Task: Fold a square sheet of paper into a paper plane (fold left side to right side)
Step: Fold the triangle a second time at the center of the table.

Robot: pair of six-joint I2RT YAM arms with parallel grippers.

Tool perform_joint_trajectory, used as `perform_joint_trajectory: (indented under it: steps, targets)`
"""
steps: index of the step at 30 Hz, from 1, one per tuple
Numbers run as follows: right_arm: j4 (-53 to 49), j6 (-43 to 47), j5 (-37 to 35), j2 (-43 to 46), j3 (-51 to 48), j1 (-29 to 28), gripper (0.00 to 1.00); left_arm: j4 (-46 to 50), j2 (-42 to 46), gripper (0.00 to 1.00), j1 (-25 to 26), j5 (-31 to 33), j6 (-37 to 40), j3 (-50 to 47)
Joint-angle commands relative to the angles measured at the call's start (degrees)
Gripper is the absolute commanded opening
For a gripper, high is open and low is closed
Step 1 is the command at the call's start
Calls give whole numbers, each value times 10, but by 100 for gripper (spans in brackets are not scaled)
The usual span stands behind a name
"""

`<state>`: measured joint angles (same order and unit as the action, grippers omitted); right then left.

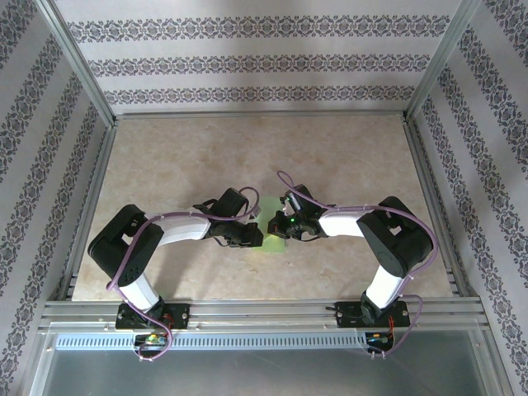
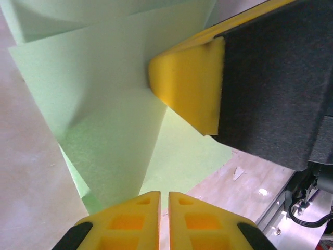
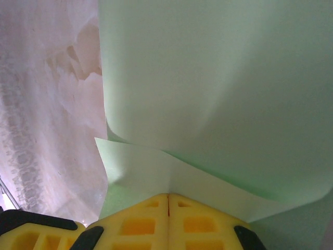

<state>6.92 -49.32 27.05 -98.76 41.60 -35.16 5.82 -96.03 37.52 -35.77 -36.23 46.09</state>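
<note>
The square sheet of paper (image 1: 271,246) is light green and lies partly folded at the table's middle, between the two grippers. In the left wrist view the sheet (image 2: 104,104) shows layered flaps and a raised fold. My left gripper (image 2: 164,195) (image 1: 254,237) stands at the sheet's near edge, its jaws shut to a thin slit with nothing seen between them. My right gripper (image 3: 168,195) (image 1: 279,223) is shut on the sheet (image 3: 218,78), and a crease runs from its tips under a curled flap. One of its yellow fingers (image 2: 187,88) presses into the fold. A paper plane is out of view.
The beige mottled tabletop (image 1: 181,165) is bordered by aluminium rails (image 1: 247,313) and patterned walls. A small white fleck (image 2: 238,173) lies on the table near the front rail (image 2: 291,221). Both arms' elbows stick outward left and right.
</note>
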Motion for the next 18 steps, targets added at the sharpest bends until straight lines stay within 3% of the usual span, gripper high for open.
perform_joint_trajectory:
  steps: [1, 18]
  targets:
    - [-46, 11, -18, -10, -14, -7, 0, 14, -5, 13, 6, 11, 15, -5]
    - [-47, 12, -16, -13, -12, -7, 0, 19, -16, 12, 6, 25, 19, -11]
